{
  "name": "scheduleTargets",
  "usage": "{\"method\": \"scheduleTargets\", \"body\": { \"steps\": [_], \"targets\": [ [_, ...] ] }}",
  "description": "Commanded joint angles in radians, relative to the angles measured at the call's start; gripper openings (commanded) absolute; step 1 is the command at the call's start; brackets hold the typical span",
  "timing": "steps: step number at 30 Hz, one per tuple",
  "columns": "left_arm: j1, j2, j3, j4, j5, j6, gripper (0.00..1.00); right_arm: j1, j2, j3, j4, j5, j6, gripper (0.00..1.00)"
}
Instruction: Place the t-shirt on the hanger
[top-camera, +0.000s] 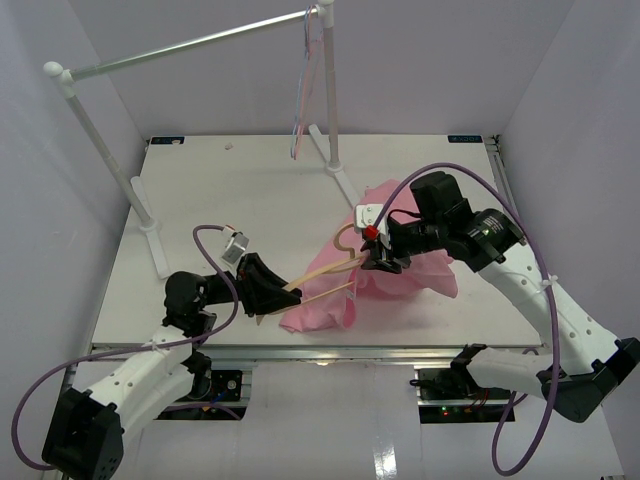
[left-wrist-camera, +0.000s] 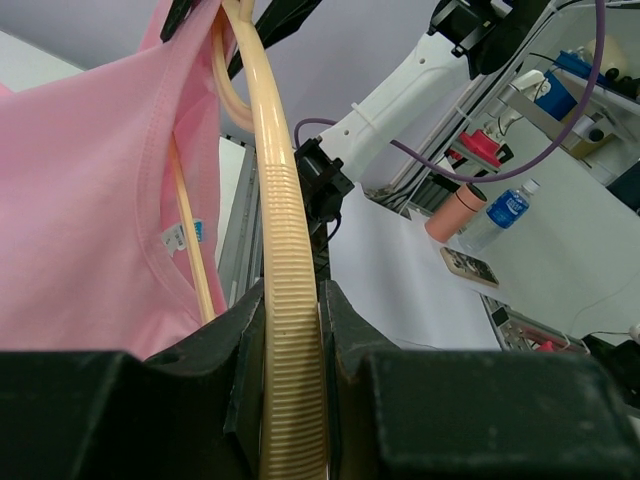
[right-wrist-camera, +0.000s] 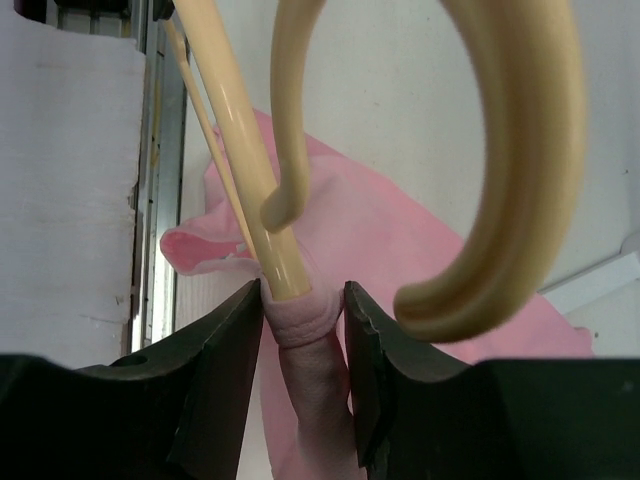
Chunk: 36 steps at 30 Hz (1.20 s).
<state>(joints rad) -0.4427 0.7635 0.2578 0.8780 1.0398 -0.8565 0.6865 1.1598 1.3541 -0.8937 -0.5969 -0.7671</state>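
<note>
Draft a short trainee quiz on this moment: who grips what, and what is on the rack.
1. True or false: the left tool is shut on the hanger.
2. What does the right tool pinch? A) the t-shirt B) a bottle C) a cable
3. Fill in: the thin hangers hang from the ____ at the back.
Key: 1 true; 2 A; 3 rail.

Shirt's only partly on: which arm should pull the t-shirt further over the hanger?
Probably right: the right gripper pinches the t-shirt at the hanger near its hook; the left gripper clamps the hanger's ribbed arm.
</note>
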Motion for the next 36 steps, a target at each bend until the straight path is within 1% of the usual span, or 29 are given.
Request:
{"method": "scheduleTargets", "body": {
  "steps": [1,7,10,11,12,13,14,16,17,19,21,23,24,27,30,34,36],
  "targets": [
    [-0.008,0.020,0.058,0.129,-0.032,-0.016,0.00,0.001,-0.049,-0.083,0.092,-0.062,0.078,0.42],
    [-0.026,0.052,0.082,0.142,-0.043,-0.013,0.00,0.002,-0.043,-0.123,0.139,-0.073,0.117,0.40],
    [-0.038,0.075,0.089,0.148,-0.047,-0.006,0.00,0.004,-0.037,-0.132,0.152,-0.089,0.136,0.35],
    [-0.040,0.083,0.091,0.157,-0.047,-0.006,0.00,0.004,-0.037,-0.136,0.161,-0.088,0.144,0.30],
    [-0.041,0.089,0.092,0.163,-0.047,-0.006,0.00,0.004,-0.040,-0.140,0.168,-0.086,0.150,0.22],
    [-0.042,0.093,0.092,0.167,-0.047,-0.006,0.00,0.004,-0.044,-0.144,0.173,-0.085,0.155,0.12],
    [-0.042,0.095,0.093,0.160,-0.049,-0.004,0.00,0.005,-0.049,-0.150,0.180,-0.081,0.165,0.08],
    [-0.042,0.091,0.108,0.130,-0.069,0.012,0.00,0.005,-0.064,-0.162,0.197,-0.065,0.189,0.08],
    [-0.042,0.089,0.119,0.077,-0.095,0.022,0.01,0.005,-0.074,-0.166,0.220,-0.048,0.202,0.08],
    [-0.042,0.077,0.160,-0.053,-0.137,0.058,0.17,0.005,-0.104,-0.176,0.243,-0.001,0.231,0.08],
    [-0.042,0.073,0.229,-0.167,-0.212,0.128,0.35,0.007,-0.138,-0.182,0.267,0.018,0.247,0.08],
    [-0.042,0.077,0.297,-0.318,-0.283,0.169,0.47,0.007,-0.168,-0.197,0.293,0.042,0.263,0.08],
    [-0.042,0.083,0.329,-0.397,-0.309,0.207,0.50,0.007,-0.183,-0.208,0.305,0.057,0.269,0.08],
    [-0.042,0.102,0.421,-0.535,-0.359,0.286,0.55,0.010,-0.220,-0.230,0.342,0.100,0.301,0.08],
    [-0.041,0.103,0.512,-0.670,-0.444,0.349,0.59,0.011,-0.235,-0.242,0.367,0.134,0.340,0.08],
    [-0.041,0.096,0.640,-0.858,-0.619,0.362,0.62,0.012,-0.240,-0.263,0.428,0.232,0.401,0.08],
    [-0.041,0.104,0.670,-0.957,-0.633,0.346,0.62,0.013,-0.237,-0.263,0.453,0.270,0.431,0.08]
  ]
}}
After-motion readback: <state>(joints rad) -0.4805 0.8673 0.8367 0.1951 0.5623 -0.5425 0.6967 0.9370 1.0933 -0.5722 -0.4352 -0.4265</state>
